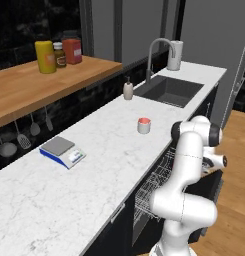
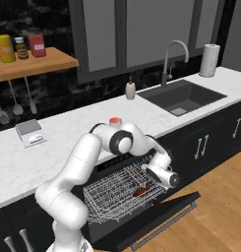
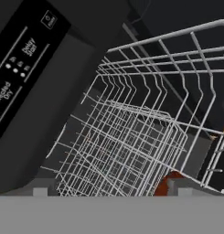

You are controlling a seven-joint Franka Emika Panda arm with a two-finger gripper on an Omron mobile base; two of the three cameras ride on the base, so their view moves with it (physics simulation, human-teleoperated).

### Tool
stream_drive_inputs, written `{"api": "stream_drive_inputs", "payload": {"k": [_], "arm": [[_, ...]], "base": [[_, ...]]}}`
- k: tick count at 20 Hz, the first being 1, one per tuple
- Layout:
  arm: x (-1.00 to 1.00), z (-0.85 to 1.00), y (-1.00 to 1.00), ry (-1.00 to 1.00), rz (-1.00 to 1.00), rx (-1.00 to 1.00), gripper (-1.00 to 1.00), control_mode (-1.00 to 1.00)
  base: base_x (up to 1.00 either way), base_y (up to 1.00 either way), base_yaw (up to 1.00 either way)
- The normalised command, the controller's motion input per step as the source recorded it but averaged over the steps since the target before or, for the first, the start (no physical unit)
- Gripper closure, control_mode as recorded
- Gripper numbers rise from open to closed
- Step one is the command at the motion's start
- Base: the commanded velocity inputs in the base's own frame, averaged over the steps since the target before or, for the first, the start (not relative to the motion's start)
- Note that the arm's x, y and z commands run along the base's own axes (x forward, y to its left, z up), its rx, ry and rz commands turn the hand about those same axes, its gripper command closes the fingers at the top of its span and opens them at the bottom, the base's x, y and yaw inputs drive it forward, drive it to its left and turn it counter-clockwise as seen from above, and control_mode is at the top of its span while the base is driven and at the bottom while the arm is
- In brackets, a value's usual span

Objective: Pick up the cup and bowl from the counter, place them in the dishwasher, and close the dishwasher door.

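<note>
The gripper (image 2: 150, 183) hangs low over the pulled-out wire rack (image 2: 117, 189) of the dishwasher (image 2: 141, 216). Whether its jaws stand apart cannot be told. The red-orange bowl (image 2: 141, 191) lies in the rack just under the hand, and contact with the gripper cannot be judged. The dishwasher door (image 2: 156, 216) lies folded down and open below the rack. Beyond the rack, the cup (image 1: 144, 125) stands upright on the counter (image 1: 69, 195), and the sink (image 1: 169, 91) lies farther along.
</note>
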Motion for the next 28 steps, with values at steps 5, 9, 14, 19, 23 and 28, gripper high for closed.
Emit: {"api": "stream_drive_inputs", "payload": {"k": [5, 9, 14, 19, 23, 28], "arm": [[-0.53, 0.99, -0.09, 0.0, 0.0, 0.02, -1.0, -1.0], [-0.43, 1.0, 0.0, 0.19, 0.0, 0.05, -1.0, -1.0], [-0.15, 1.0, 0.04, 0.33, 0.0, 0.09, -1.0, -1.0], [-0.02, 1.0, 0.47, 0.34, 0.0, 0.05, -1.0, -1.0], [0.0, 0.91, 0.92, 0.28, 0.0, 0.0, -1.0, -1.0], [0.2, 0.5, 0.91, 0.14, 0.0, 0.0, -1.0, -1.0]], "base": [[0.0, 0.0, 0.0], [0.0, 0.0, 0.0], [0.0, 0.0, 0.0], [0.0, 0.0, 0.0], [0.0, 0.0, 0.0], [0.0, 0.0, 0.0]]}}
